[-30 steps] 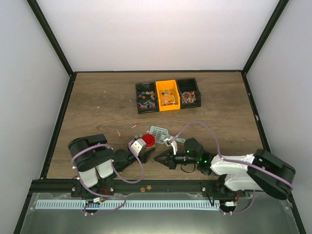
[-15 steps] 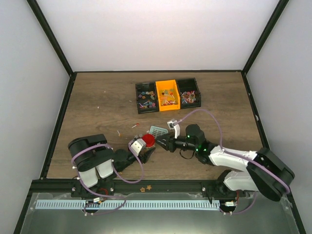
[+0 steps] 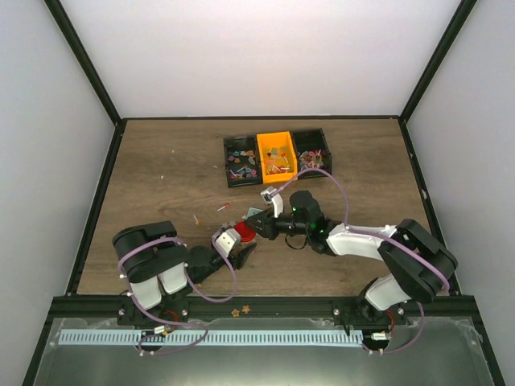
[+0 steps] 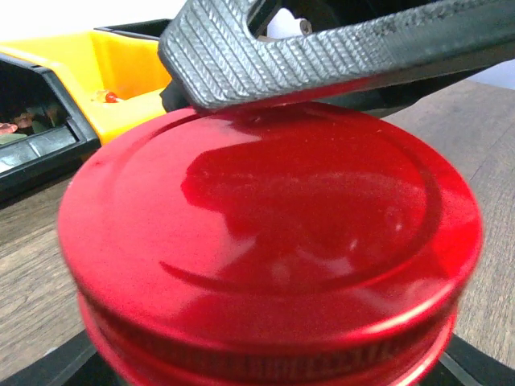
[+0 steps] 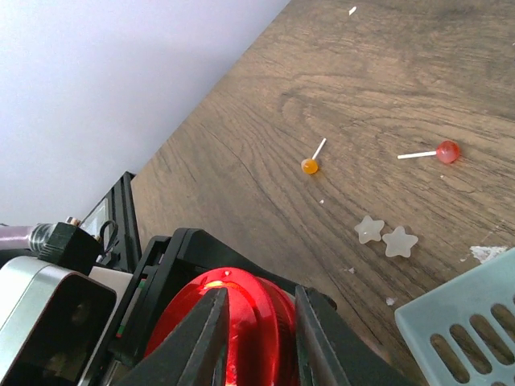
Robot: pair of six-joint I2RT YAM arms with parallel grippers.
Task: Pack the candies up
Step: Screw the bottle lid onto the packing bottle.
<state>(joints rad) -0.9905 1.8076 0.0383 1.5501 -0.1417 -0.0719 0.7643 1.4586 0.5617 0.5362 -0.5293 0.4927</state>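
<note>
right gripper (image 5: pixel 259 299) seemingly atop red lid (image 4: pixel 273 217)

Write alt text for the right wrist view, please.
Two dark fingers of the right tool stand slightly apart over a red lid at the bottom of the frame. Beyond, on the wood table, lie an orange lollipop, a red lollipop, two pale star candies and the corner of a teal scoop.

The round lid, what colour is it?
Shiny red; the lid shows best in the left wrist view.
</note>
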